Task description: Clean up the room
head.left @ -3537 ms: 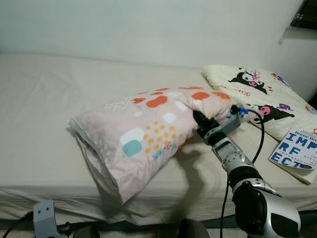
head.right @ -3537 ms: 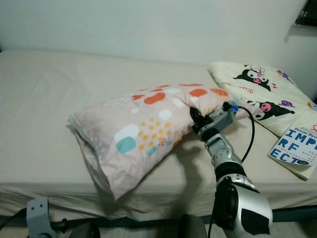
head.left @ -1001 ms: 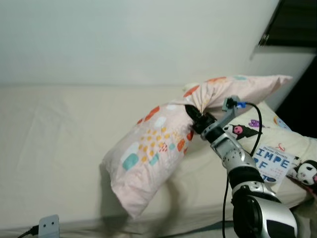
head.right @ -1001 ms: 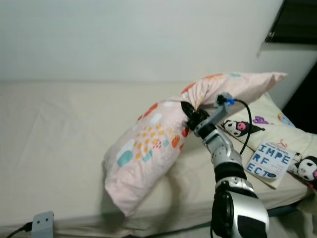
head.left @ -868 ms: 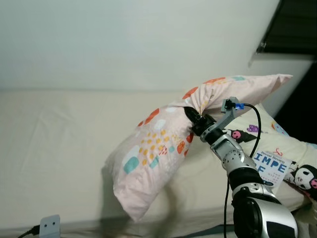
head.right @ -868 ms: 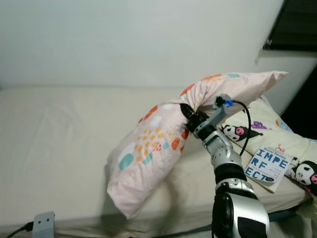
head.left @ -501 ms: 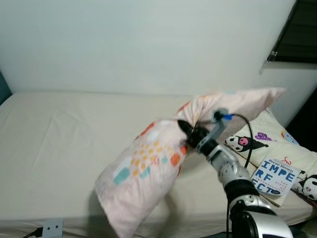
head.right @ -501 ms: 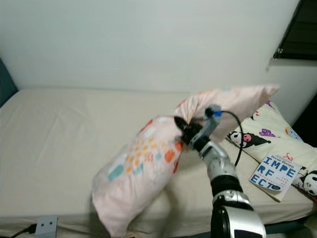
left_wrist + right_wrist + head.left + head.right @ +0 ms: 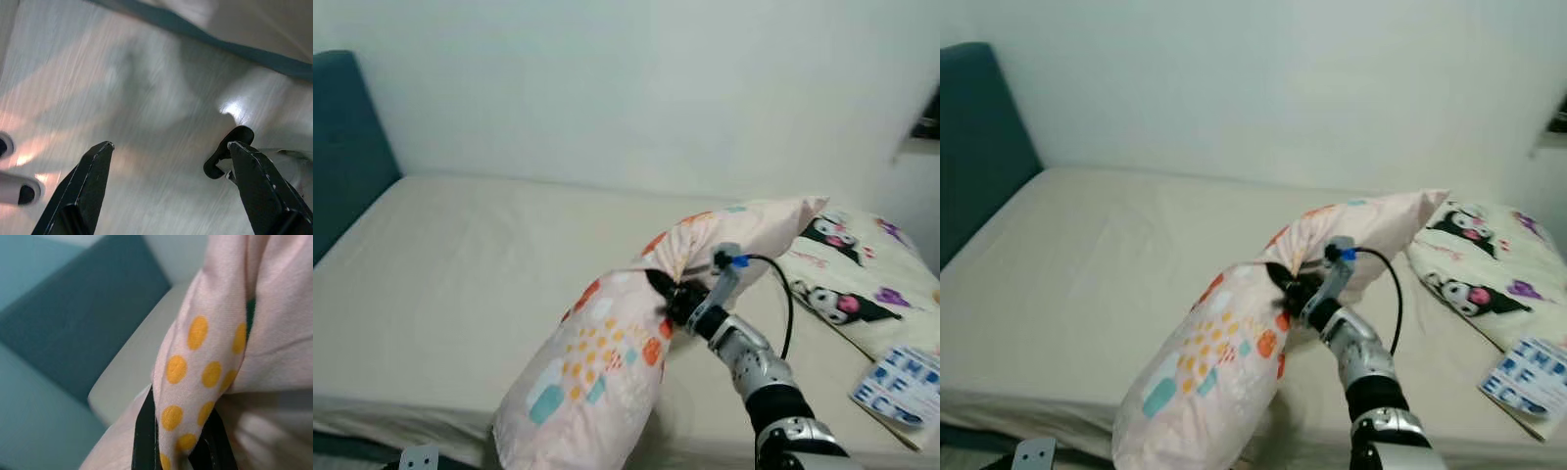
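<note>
While pinched tight in the right tool (image 9: pixel 1285 284), patterned pillow (image 9: pixel 1224 362) aloft over the bed (image 9: pixel 1087 255); left tool (image 9: pixel 168 152) agape, empty.

Before me lies a bed (image 9: pixel 480 264) under a plain cream sheet, creased here and there. A dark teal headboard (image 9: pixel 342 147) stands upright at the bed's left end, and a pale bare wall (image 9: pixel 607 88) rises right behind the bed's far edge. Below the bed, a glossy grey floor (image 9: pixel 146 122) shows, blurred.

pillow (image 9: pixel 617 343) on bed (image 9: pixel 460 255), book (image 9: pixel 896 384) right
</note>
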Tool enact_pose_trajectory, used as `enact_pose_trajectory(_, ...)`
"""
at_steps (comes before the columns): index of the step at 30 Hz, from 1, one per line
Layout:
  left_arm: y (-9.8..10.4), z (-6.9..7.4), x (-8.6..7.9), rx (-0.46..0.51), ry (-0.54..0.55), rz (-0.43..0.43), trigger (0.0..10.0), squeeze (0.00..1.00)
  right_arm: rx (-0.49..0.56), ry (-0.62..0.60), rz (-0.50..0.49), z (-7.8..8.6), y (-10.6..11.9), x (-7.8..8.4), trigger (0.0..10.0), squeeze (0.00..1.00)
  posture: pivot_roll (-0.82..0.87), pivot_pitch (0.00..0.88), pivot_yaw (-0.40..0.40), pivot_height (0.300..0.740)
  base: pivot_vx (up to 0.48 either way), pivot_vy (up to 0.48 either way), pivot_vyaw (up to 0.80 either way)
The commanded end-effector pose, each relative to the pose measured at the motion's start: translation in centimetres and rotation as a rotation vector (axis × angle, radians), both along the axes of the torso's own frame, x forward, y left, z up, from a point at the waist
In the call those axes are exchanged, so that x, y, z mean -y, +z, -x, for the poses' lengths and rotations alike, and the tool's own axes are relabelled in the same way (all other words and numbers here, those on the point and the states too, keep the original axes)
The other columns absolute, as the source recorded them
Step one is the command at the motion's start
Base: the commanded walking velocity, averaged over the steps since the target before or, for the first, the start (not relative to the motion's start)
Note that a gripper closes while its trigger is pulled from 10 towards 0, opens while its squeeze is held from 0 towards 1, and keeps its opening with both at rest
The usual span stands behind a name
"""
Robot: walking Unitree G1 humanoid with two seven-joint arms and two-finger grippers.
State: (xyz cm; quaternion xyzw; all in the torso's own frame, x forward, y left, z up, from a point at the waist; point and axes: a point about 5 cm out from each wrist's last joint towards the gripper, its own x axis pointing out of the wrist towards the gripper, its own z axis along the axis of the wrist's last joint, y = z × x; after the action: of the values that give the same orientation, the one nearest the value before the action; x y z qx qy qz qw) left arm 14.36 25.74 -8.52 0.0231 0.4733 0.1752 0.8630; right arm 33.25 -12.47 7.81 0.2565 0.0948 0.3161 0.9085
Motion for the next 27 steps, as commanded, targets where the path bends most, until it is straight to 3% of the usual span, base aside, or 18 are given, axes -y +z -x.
enact_pose_trajectory(1,-0.3,0.4,0.5,-0.021,-0.006,0.019,10.0,0.0,0.042,-0.008,0.015,-0.1,0.5,0.3,10.0,0.0,0.09,0.0,-0.099,0.74,0.0,0.0,0.8)
enact_pose_trajectory(7,-0.4,0.5,0.5,-0.023,-0.008,0.027,10.0,0.0,0.008,-0.019,0.03,0.7,-0.7,0.6,10.0,0.0,0.09,0.0,-0.098,0.74,0.0,0.0,0.8)
enact_pose_trajectory(15,-0.4,0.6,0.6,-0.03,-0.015,0.039,10.0,0.0,0.022,-0.033,0.017,0.9,-0.5,0.7,10.0,0.0,0.09,0.0,-0.089,0.74,0.0,0.0,0.8)
enact_pose_trajectory(19,-0.3,0.0,0.9,-0.013,-0.029,0.069,10.0,0.0,0.027,-0.01,0.019,1.1,-0.5,-0.3,10.0,0.0,0.09,0.0,-0.088,0.74,0.0,0.0,0.8)
enact_pose_trajectory(23,-0.3,-0.1,1.0,-0.016,-0.039,0.073,10.0,0.0,0.017,0.026,0.022,1.7,-1.0,-1.4,10.0,0.0,0.09,0.0,-0.088,0.74,0.0,-0.48,0.8)
enact_pose_trajectory(27,-0.3,0.1,0.8,-0.017,-0.021,0.066,10.0,0.0,0.016,0.027,0.019,1.8,-1.0,-1.5,10.0,0.0,0.09,0.0,-0.088,0.74,0.0,-0.314,0.8)
